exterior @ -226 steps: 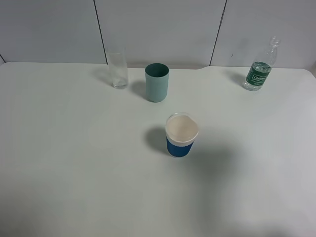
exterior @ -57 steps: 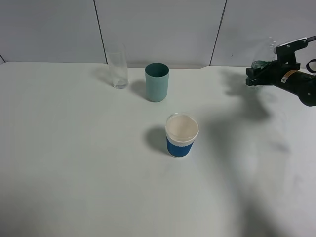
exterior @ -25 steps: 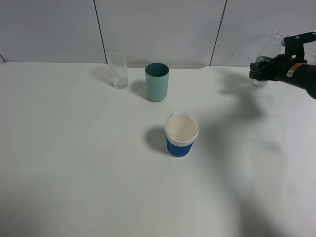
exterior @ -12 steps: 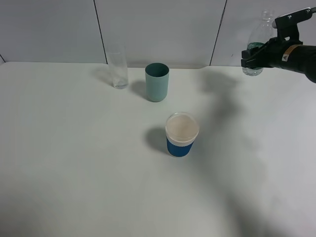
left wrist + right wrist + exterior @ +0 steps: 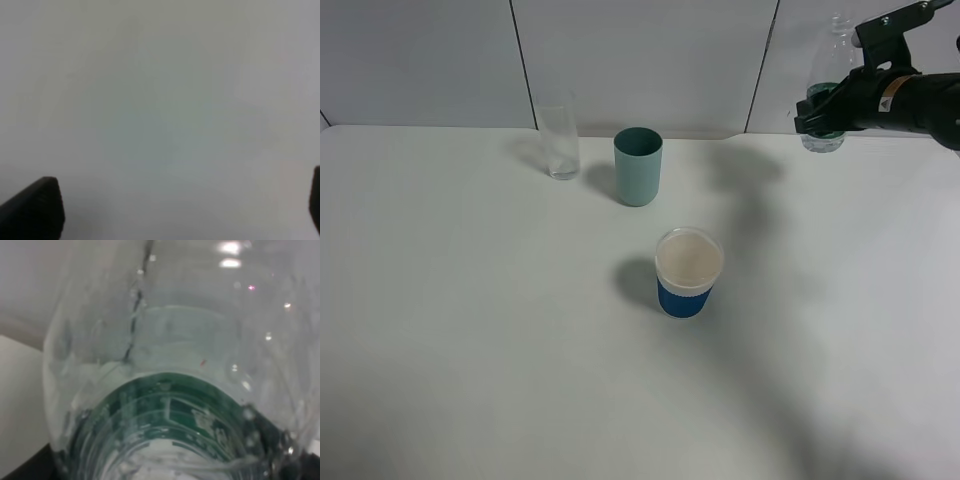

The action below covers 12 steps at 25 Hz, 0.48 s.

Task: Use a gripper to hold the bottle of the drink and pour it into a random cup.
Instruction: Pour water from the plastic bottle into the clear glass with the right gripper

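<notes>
Exterior high view: my right tool [image 5: 817,112] pinches the bottle of the drink [image 5: 828,62], nearly upright, well apart from the cup [image 5: 686,285]; my left tool [image 5: 175,212] stands spread.

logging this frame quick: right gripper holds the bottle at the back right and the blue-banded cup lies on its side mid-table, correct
Not quite. The cup is not on its side: it stands upright on the table with its open mouth facing up, as the exterior high view shows. The rest holds: the right gripper is shut on the bottle at the back right.
</notes>
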Each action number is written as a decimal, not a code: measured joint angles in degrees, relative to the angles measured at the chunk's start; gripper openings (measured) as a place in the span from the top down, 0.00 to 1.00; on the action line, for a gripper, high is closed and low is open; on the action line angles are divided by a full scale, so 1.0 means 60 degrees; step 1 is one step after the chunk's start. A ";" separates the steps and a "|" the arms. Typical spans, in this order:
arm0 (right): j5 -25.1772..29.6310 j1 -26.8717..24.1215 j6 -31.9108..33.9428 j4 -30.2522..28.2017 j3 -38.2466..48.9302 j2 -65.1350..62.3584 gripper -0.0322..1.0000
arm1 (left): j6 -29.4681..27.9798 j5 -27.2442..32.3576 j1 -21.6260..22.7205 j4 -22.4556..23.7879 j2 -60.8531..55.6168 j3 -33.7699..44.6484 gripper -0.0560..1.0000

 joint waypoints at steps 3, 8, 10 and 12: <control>0.0202 0.0333 0.0000 0.0000 0.0000 -0.0020 0.42 | 0.0000 0.0000 0.0000 0.0000 0.0000 0.0000 0.01; 0.0411 0.0931 -0.0029 0.0000 0.0000 -0.0163 0.42 | 0.0000 0.0000 0.0000 0.0000 0.0000 0.0000 0.01; 0.0451 0.1107 -0.0071 0.0000 0.0000 -0.0182 0.42 | 0.0000 0.0000 0.0000 0.0000 0.0000 0.0000 0.01; 0.0531 0.1314 -0.0113 0.0000 0.0000 -0.0212 0.42 | 0.0000 0.0000 0.0000 0.0000 0.0000 0.0000 0.01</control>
